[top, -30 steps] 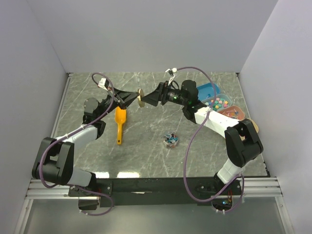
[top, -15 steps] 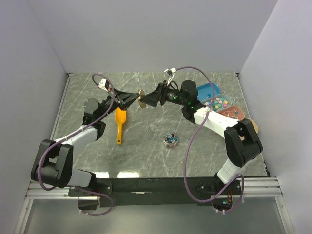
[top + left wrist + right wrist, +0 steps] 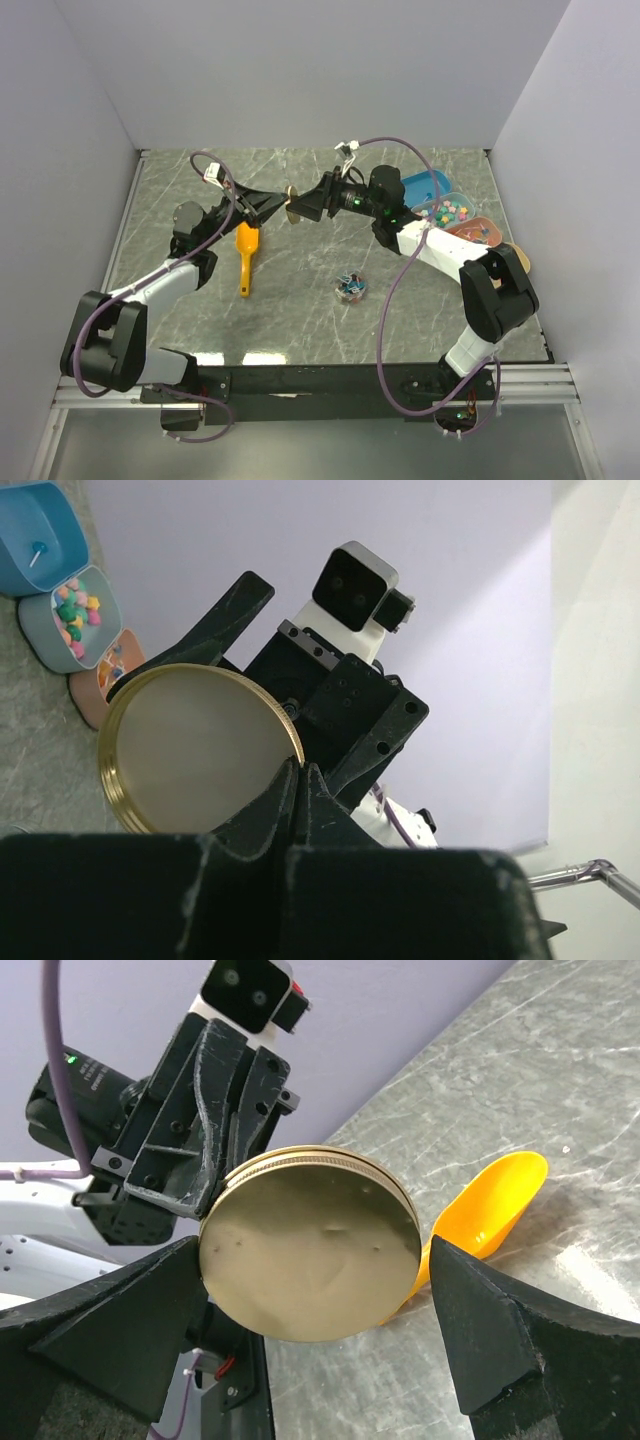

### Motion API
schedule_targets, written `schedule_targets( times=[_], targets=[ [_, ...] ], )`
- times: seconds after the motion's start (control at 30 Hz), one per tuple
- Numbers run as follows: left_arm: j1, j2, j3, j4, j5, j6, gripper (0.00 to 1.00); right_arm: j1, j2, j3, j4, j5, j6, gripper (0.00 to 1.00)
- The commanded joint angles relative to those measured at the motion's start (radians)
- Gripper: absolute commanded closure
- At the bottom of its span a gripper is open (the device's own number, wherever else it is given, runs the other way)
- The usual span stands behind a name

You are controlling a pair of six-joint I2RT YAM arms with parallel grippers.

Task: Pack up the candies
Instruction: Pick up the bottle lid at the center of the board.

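Right, from above, the left jaws are pinched shut on the gold lid [image 3: 291, 204], raised over the counter [image 3: 300, 320], and the right jaws stand wide open around it; the candies [image 3: 350, 288] lie heaped well apart, nearer the bases. At the left wrist, my hold is only on the rim (thin purchase). At the right wrist, the lid sits between the spread jaws, not yet gripped, so I'd close squarely across it before the left lets go.
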Motion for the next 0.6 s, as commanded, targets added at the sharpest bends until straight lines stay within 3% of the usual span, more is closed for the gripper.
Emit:
schedule_targets(
  times=[0.0, 0.33, 0.43, 0.57],
  targets=[
    [-0.009, -0.048, 0.013, 0.01, -0.005, 0.04, 0.99, 0.011, -0.002, 0.039, -0.006, 0.018, -0.042, 0.0],
    [-0.011, -0.077, 0.01, -0.045, -0.015, 0.085, 0.99, 0.012, -0.009, 0.034, -0.019, 0.008, -0.051, 0.04],
    [-0.011, -0.072, 0.012, -0.041, -0.015, 0.085, 0.99, 0.014, -0.008, 0.034, -0.018, -0.009, -0.051, 0.09],
    [-0.017, -0.077, 0.015, -0.045, -0.015, 0.094, 0.99, 0.012, -0.013, 0.025, -0.006, -0.021, -0.044, 0.23]
  ],
)
